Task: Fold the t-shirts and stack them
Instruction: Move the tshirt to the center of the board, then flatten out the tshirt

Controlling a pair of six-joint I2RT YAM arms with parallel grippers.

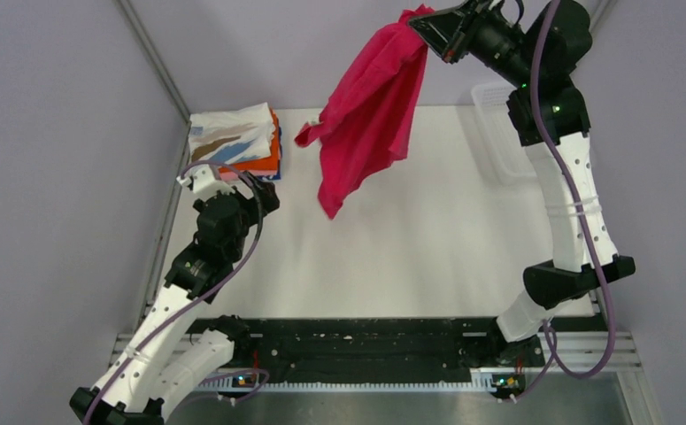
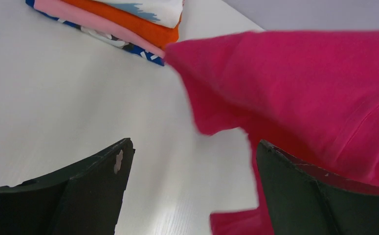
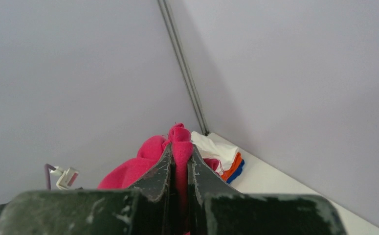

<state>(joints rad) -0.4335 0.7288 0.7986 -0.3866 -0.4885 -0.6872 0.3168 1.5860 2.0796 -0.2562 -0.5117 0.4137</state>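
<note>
- Left tool (image 2: 193, 152) is wide open and empty, just in front of the folded stack (image 1: 237, 142), likely ready to take a hanging edge.
- Magenta t-shirt (image 1: 366, 115) hangs right of the stack, above the tabletop (image 1: 427, 230), draping out.
- Mesh basket (image 1: 494, 133) lies far right of the stack, obstructing nothing.
- Right tool (image 3: 180, 152), high right of the stack, is clamped on the shirt's top bunch.

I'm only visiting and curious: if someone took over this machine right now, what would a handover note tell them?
Right gripper: fingers shut on the red shirt, holding it high above the table; it hangs unfolded.
Left gripper: fingers open, holding nothing, low near the shirt's lower edge.
Done: stack of four folded shirts in the far left corner.
Left: spread the red shirt, fold it, add it to the stack.
</note>
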